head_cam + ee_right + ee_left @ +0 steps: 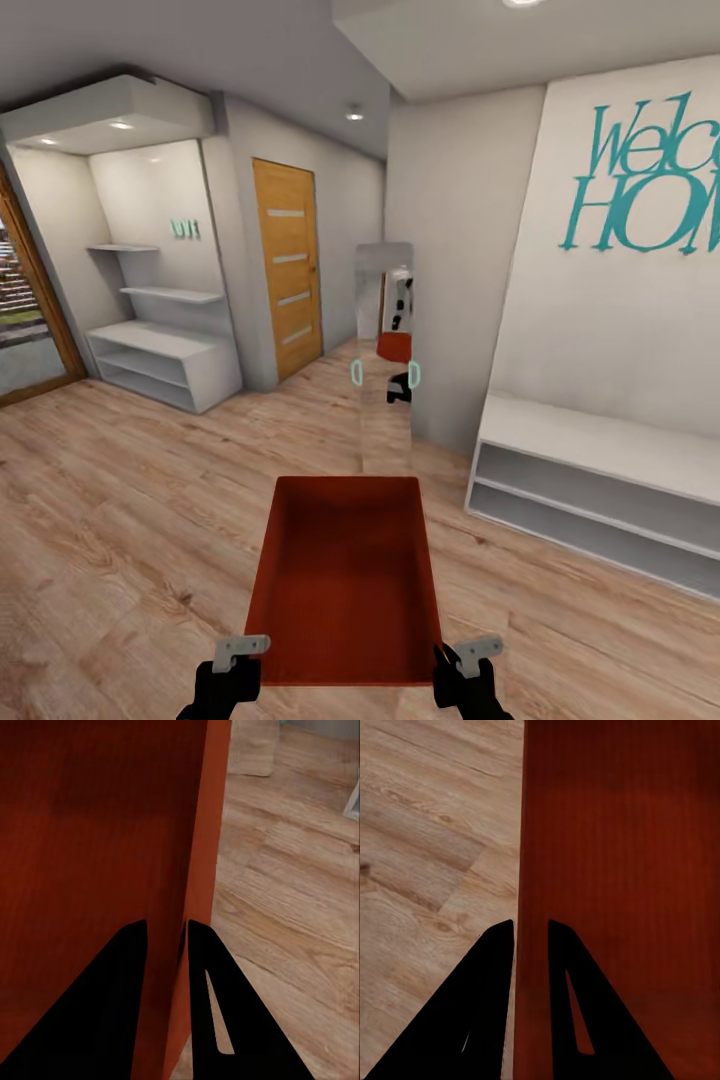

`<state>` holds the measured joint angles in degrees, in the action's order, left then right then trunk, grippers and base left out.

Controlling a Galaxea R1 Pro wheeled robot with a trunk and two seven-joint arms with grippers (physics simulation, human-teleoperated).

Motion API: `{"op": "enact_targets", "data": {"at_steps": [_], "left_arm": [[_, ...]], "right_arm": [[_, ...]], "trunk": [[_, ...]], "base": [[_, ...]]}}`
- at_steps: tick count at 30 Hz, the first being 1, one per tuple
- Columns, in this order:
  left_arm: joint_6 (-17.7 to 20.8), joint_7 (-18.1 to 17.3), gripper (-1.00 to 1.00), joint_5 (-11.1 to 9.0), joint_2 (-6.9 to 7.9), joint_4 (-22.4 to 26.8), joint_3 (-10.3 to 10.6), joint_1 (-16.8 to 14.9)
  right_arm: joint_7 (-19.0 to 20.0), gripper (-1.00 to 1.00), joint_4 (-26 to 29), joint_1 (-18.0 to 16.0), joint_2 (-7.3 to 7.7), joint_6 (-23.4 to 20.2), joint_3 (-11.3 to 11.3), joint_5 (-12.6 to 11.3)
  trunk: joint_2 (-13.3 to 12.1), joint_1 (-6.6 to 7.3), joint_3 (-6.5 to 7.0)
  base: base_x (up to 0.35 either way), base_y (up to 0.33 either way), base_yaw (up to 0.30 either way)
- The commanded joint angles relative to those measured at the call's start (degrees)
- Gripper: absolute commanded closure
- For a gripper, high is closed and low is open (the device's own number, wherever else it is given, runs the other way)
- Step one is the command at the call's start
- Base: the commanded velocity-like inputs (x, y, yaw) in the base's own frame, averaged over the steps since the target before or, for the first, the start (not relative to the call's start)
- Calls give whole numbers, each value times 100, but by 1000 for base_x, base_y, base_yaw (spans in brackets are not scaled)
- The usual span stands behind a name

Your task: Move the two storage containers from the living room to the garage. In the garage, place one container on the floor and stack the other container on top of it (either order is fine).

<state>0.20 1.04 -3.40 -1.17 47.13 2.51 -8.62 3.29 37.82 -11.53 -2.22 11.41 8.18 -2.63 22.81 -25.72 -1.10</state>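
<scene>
- The robot carries one storage container [345, 580] in front of its trunk, above the light wood plank floor [120, 520] of a hallway with a wooden door [287, 268] and a tall mirror [385, 360].
- The left gripper [531, 945] is clamped on the left long wall of the bin: one finger is inside, the other outside, and the thin wall stands between them.
- The right gripper [166, 945] is clamped in the same way on the right long wall.
- Both holds are at the near end of the container, so the far end hangs out unsupported.
- The bin looks stiff and empty, so it is probably light; the walls are thin and smooth, and they could slip if the arms move apart or tilt.
- A hold nearer the middle of each wall would balance it better.
- The second container and the garage are not to be seen here.
</scene>
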Motion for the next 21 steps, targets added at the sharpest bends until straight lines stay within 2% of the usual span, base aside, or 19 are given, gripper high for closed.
{"op": "enact_targets", "data": {"at_steps": [1,14,21], "left_arm": [[-99,142,100,-4,2,148,-5,-8],[-99,142,100,-11,2,148,-3,-8],[-99,142,100,-6,2,148,-5,-8]], "right_arm": [[198,100,-20,2,2,19,114,166],[198,100,-20,2,3,19,114,166],[198,100,-20,2,2,19,117,166]], "trunk": [[11,-6,-12],[11,-6,-12],[11,-6,-12]], "base": [[326,0,266],[326,0,260],[326,0,48]]}}
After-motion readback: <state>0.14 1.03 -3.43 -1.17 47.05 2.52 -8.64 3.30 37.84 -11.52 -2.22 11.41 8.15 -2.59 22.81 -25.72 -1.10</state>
